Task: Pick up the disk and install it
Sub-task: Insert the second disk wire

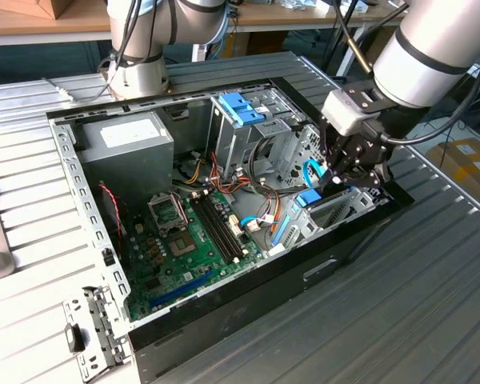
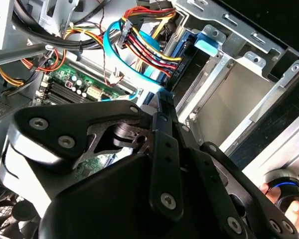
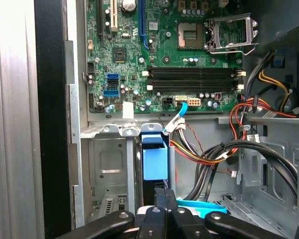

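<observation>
In the exterior view the arm (image 1: pixel 432 56) reaches down over the open computer case (image 1: pixel 224 312), which lies on a ribbed metal table (image 1: pixel 432 320), and its gripper (image 1: pixel 342 174) hangs over the drive bay (image 1: pixel 336 210) at the case's edge toward the exterior view's right. The disk (image 1: pixel 308 198) shows as a blue-railed piece standing on edge in that bay, just under the gripper. The motherboard (image 1: pixel 188 240) fills the case floor, with the grey power supply (image 1: pixel 128 144) in the far corner and a drive cage (image 1: pixel 248 128) with a blue clip beside it. In the second wrist view the gripper (image 2: pixel 162 99) has its fingers (image 2: pixel 164 119) drawn close together with almost no gap, their tips at a thin blue edge; whether they actually clamp it cannot be told. Beyond lie the coloured cables (image 2: pixel 144 50) and the disk's blue tab (image 2: pixel 208 46) in the bay. In the first wrist view the fingers (image 3: pixel 164 204) meet directly below the disk's blue rail (image 3: pixel 154 159), which sits upright in the bay (image 3: pixel 109 169), near the motherboard (image 3: pixel 164 50).
</observation>
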